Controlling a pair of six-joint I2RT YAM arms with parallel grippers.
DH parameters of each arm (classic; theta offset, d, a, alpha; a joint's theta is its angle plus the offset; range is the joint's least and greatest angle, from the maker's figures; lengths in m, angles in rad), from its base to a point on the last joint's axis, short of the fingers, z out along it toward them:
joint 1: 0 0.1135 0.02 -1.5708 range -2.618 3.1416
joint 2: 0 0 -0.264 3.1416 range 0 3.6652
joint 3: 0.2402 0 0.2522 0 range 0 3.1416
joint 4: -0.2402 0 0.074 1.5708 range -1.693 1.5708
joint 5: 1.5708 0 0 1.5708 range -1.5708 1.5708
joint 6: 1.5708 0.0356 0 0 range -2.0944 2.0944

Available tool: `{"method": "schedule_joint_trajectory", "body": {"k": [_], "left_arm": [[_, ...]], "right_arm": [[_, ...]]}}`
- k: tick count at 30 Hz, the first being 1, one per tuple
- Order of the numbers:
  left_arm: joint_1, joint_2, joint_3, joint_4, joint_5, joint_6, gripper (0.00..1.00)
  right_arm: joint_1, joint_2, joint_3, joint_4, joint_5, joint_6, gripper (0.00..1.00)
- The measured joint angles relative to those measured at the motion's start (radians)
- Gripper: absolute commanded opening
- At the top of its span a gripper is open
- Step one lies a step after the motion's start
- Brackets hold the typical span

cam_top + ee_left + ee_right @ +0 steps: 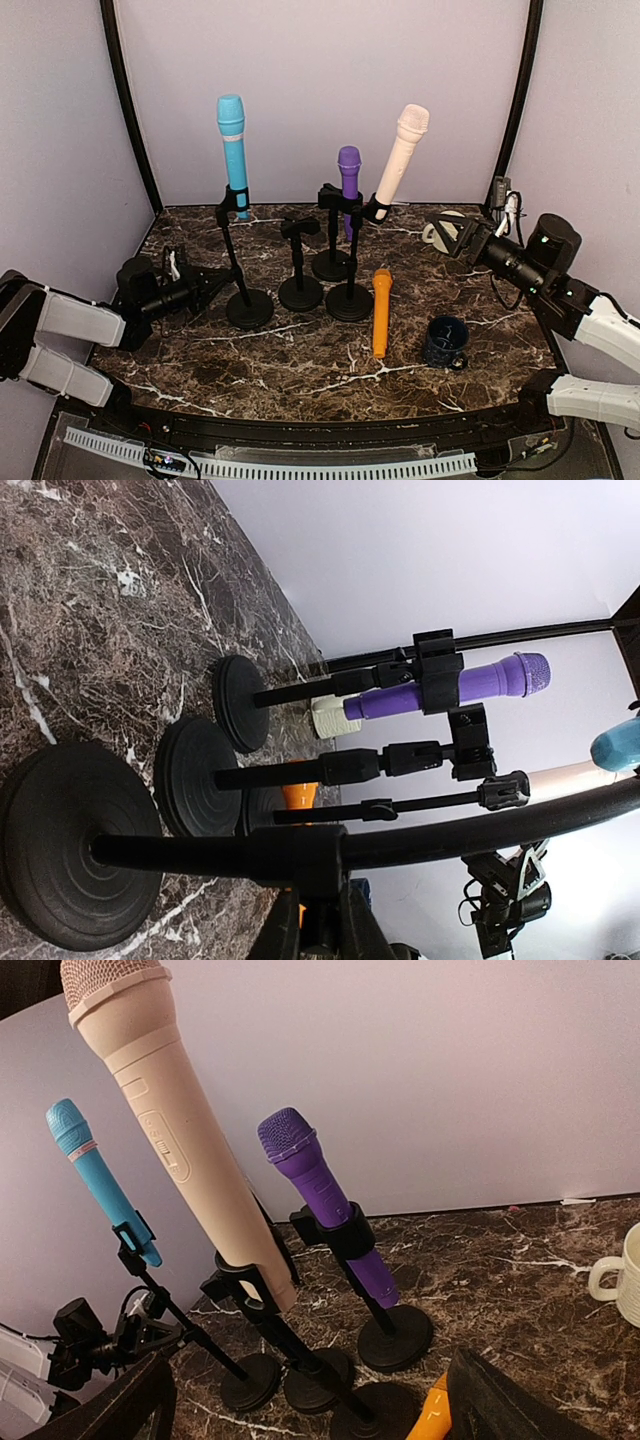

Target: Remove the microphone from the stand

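A blue microphone [232, 150] stands in the left stand [249, 307]. A purple microphone [349, 176] and a cream microphone [400, 160] sit in two other stands. A fourth stand [300, 290] is empty. An orange microphone [381, 310] lies on the table. My left gripper [205, 281] is shut on the pole of the blue microphone's stand [200, 852], about midway up; its fingers [365, 920] pinch the pole's collar. My right gripper [466, 238] is wide open and empty, right of the stands, facing the cream [170, 1130] and purple [320, 1190] microphones.
A dark blue mug [445, 342] stands at the front right. A white mug [436, 231] sits behind my right gripper, also at the right edge of the right wrist view [625, 1275]. Purple walls close the back and sides.
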Motion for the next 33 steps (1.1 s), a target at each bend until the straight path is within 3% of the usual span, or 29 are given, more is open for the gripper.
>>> {"method": "schedule_joint_trajectory", "body": {"k": [1, 5, 8, 11, 21, 27, 33], "left_arm": [[0.000, 0.000, -0.002, 0.003, 0.000, -0.003, 0.05], [0.000, -0.006, 0.006, -0.018, 0.002, 0.010, 0.34], [0.000, -0.029, 0.051, -0.153, -0.005, 0.084, 0.55], [0.000, -0.074, 0.114, -0.319, -0.028, 0.181, 0.67], [-0.017, -0.297, 0.238, -0.665, -0.169, 0.681, 0.69], [-0.166, -0.364, 0.238, -0.777, -0.331, 0.966, 0.72], [-0.304, -0.377, 0.238, -0.794, -0.524, 1.137, 0.74]], "right_arm": [[0.000, 0.000, 0.000, -0.002, 0.000, 0.000, 0.95], [0.000, 0.000, 0.000, -0.006, 0.003, 0.000, 0.95], [0.000, 0.000, 0.000, -0.007, 0.004, 0.000, 0.95], [0.000, -0.006, 0.000, -0.009, 0.004, 0.000, 0.95], [0.000, -0.029, 0.000, -0.006, 0.014, -0.004, 0.95], [0.000, -0.029, -0.007, 0.000, 0.014, -0.003, 0.95], [0.000, -0.030, -0.016, -0.002, 0.014, -0.003, 0.96]]}}
